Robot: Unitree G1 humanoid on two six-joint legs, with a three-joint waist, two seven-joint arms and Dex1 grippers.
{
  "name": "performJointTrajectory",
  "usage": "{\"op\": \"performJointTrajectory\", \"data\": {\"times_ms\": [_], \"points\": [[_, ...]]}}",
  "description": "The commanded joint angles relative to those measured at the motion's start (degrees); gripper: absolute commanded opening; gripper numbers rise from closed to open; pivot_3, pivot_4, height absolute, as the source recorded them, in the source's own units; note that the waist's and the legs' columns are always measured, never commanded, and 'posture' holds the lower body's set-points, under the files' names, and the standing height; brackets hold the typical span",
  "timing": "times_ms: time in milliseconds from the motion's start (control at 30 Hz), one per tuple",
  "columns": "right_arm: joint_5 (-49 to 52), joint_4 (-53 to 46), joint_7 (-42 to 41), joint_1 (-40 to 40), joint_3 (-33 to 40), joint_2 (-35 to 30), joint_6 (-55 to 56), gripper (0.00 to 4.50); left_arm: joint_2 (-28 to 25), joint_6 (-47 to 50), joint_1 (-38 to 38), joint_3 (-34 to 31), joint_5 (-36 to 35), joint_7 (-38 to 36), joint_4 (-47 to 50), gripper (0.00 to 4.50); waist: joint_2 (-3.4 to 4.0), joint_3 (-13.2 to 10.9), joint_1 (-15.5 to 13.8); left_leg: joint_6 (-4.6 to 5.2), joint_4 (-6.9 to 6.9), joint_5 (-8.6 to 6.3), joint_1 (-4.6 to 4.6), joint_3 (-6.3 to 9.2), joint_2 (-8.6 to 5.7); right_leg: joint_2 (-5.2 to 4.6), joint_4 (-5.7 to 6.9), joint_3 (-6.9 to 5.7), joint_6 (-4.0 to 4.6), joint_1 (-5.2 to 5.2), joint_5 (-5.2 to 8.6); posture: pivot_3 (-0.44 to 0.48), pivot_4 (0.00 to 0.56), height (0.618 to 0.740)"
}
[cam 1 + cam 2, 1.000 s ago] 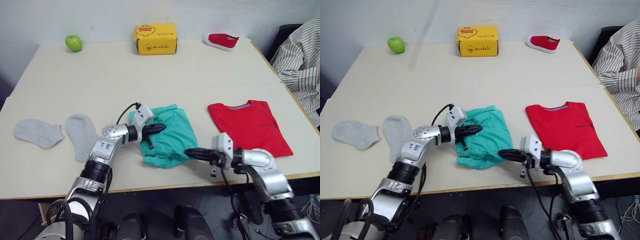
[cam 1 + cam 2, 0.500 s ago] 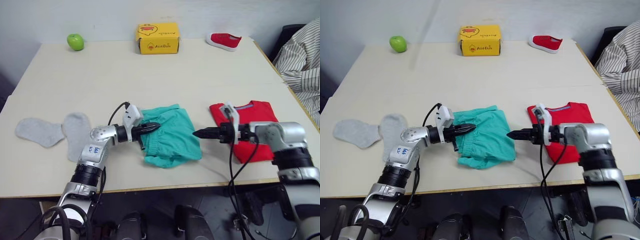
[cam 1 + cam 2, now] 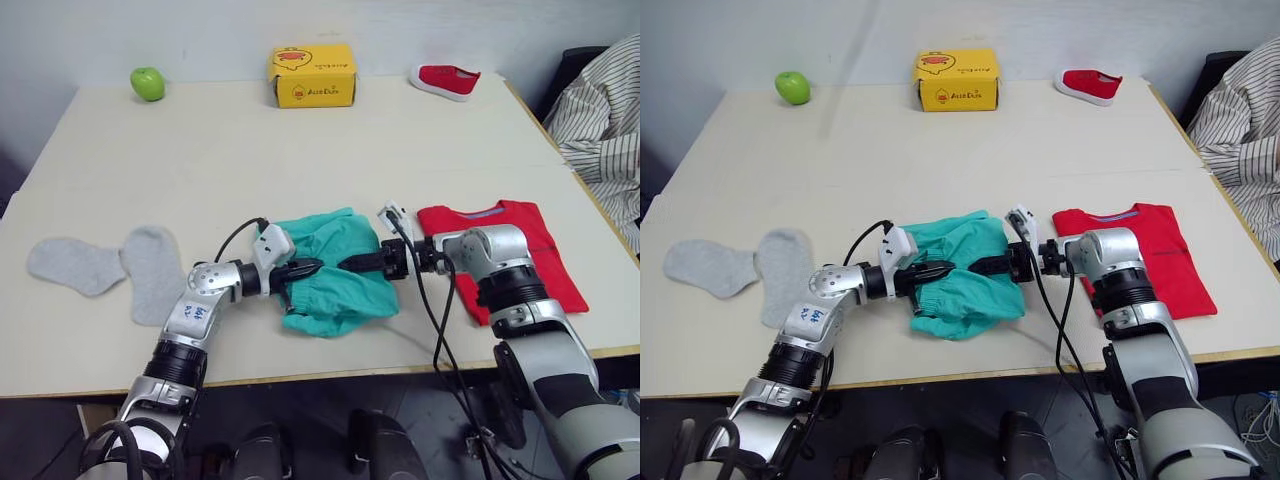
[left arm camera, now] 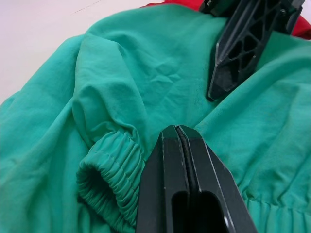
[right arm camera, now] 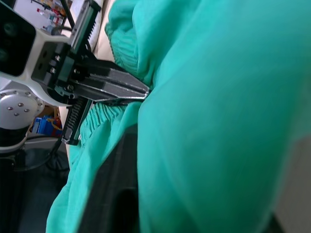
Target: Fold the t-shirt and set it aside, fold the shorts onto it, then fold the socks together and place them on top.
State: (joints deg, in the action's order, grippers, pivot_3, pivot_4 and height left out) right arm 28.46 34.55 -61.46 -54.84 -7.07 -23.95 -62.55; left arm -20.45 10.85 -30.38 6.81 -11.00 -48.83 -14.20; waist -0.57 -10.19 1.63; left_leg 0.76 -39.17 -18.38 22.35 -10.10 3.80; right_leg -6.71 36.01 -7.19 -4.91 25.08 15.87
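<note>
So, big beige table [image 3: 300,150] takes up most of the frame, pale wall behind it along the top. A person's striped sleeve [image 3: 600,100] at the right edge, dark chair behind it.

Red t-shirt [image 3: 520,235] lies folded flat, right of centre, near the table's front edge. Teal shorts [image 3: 335,270] sit bunched in the lower middle, just left of the t-shirt, elastic waistband toward the left. Two grey socks [image 3: 110,265] lie flat at lower left, side by side, well apart from the shorts.

Left gripper [image 3: 303,268] comes in from the left, fingers pressed together on the left side of the shorts; the left wrist view shows the fingers [image 4: 184,179] closed tight against the cloth next to the gathered waistband, but whether fabric is pinched between them I can't tell. Right gripper [image 3: 352,264] reaches in from the right across the top of the shorts, tip pointing at the left gripper, the two nearly meeting mid-garment. Right wrist view has teal cloth draped over its finger; clamped or spread, can't tell.

Yellow box [image 3: 312,77] top centre, small red shoe [image 3: 445,81] upper right, green apple [image 3: 147,84] upper left.
</note>
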Motion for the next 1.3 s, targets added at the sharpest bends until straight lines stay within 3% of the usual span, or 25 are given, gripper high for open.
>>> {"op": "performJointTrajectory", "data": {"times_ms": [33,167,333,400,567,700,800,833,900,1000,1100,1300], "points": [[3.28,-5.76,-1.87,-0.48,4.31,-2.09,-1.07,0.03,-0.33,-1.09,1.35,-1.12,-0.87,-0.24,1.76,0.0,0.0,0.0,0.02,0.0,0.0,0.0,0.0,0.0,0.0,0.0,0.0,0.0,0.0,0.01,0.0,0.0,0.15,0.74],[6.66,-12.91,-3.78,0.45,6.46,-6.4,-4.78,0.03,-0.3,-2.29,2.08,-2.39,-2.79,-0.93,3.85,0.0,0.0,0.0,-0.08,0.0,0.0,0.0,0.08,0.02,0.02,-0.01,0.01,0.0,0.0,0.1,0.0,0.0,0.15,0.74],[10.76,-20.88,-8.24,0.62,9.25,-19.98,-11.2,0.03,-0.05,-0.34,3.88,-5.06,-9.01,-3.54,10.14,0.0,0.0,0.0,-0.19,0.05,0.0,-0.02,0.2,0.05,0.05,-0.12,0.0,-0.01,-0.01,0.21,-0.01,0.0,0.15,0.74],[10.1,-20.2,-12.01,1.46,9.03,-27.14,-9.81,0.0,0.08,1.37,4.54,-5.31,-11.19,-4.0,13.51,0.4,0.0,0.0,-0.43,0.09,0.0,-0.04,0.26,0.05,0.01,-0.16,-0.02,-0.03,-0.01,0.24,-0.01,0.0,0.15,0.74],[2.38,-7.68,-21.18,0.79,3.59,-39.03,0.13,0.0,-1.45,7.41,6.27,-4.3,-16.14,-6.56,21.45,1.91,-0.01,-0.01,-0.53,0.17,-0.01,-0.09,0.26,-0.01,-0.1,-0.18,-0.24,0.0,-0.04,0.24,-0.03,0.0,0.15,0.74],[-9.12,9.34,-23.96,-0.84,-2.4,-41.13,14.78,0.0,-3.48,10.22,6.79,-4.6,-17.36,-7.47,24.14,3.24,-0.02,-0.01,0.16,0.1,-0.02,-0.04,0.09,-0.2,-0.15,-0.08,-0.25,0.16,-0.04,0.23,-0.04,0.0,0.15,0.74],[-19.02,22.79,-19.17,-2.36,-5.9,-39.96,31.44,0.0,-5.72,11.92,7.74,-5.63,-17.98,-7.39,25.95,4.24,-0.01,-0.02,0.12,0.0,0.0,0.0,0.0,-0.31,-0.09,0.04,-0.16,0.31,-0.01,0.26,-0.02,0.0,0.15,0.74],[-20.14,26.21,-16.49,-3.7,-5.21,-38.76,34.85,0.0,-6.38,12.47,8.29,-5.88,-18.19,-7.17,26.69,4.46,0.02,-0.03,0.16,-0.01,0.02,0.01,-0.01,-0.34,-0.09,0.05,-0.15,0.34,0.0,0.28,-0.01,0.0,0.15,0.74],[-22.15,31.87,-10.09,-6.35,-3.55,-36.33,40.87,0.0,-7.82,13.77,9.58,-6.54,-18.87,-6.92,28.6,4.46,0.06,-0.06,0.5,-0.01,0.04,0.01,-0.04,-0.49,-0.09,0.06,-0.13,0.5,0.0,0.33,-0.01,0.0,0.15,0.74],[-27.04,36.37,-8.28,-8.26,-5.09,-35.1,46.5,0.0,-9.09,15.59,10.95,-7.62,-19.88,-6.2,31.06,4.46,0.08,-0.07,0.7,-0.02,0.03,0.02,-0.13,-0.63,-0.06,0.08,-0.06,0.65,0.0,0.35,-0.02,0.0,0.15,0.74],[-29.22,38.55,-8.34,-9.97,-4.37,-34.35,48.45,0.77,-10.03,16.84,11.7,-8.35,-20.65,-5.7,32.61,4.5,0.11,-0.09,0.42,-0.03,0.04,0.02,-0.14,-0.63,-0.02,0.09,-0.06,0.7,0.0,0.35,-0.01,0.0,0.15,0.74],[-33.71,38.83,-7.99,-11.87,-4.35,-35.41,56.07,2.9,-11.21,16.48,10.14,-8.6,-20.24,-6.42,31.75,4.5,0.12,-0.09,0.08,-0.03,0.01,0.01,-0.14,-0.65,-0.03,0.09,-0.06,0.75,-0.01,0.35,-0.02,0.0,0.15,0.74]]}}
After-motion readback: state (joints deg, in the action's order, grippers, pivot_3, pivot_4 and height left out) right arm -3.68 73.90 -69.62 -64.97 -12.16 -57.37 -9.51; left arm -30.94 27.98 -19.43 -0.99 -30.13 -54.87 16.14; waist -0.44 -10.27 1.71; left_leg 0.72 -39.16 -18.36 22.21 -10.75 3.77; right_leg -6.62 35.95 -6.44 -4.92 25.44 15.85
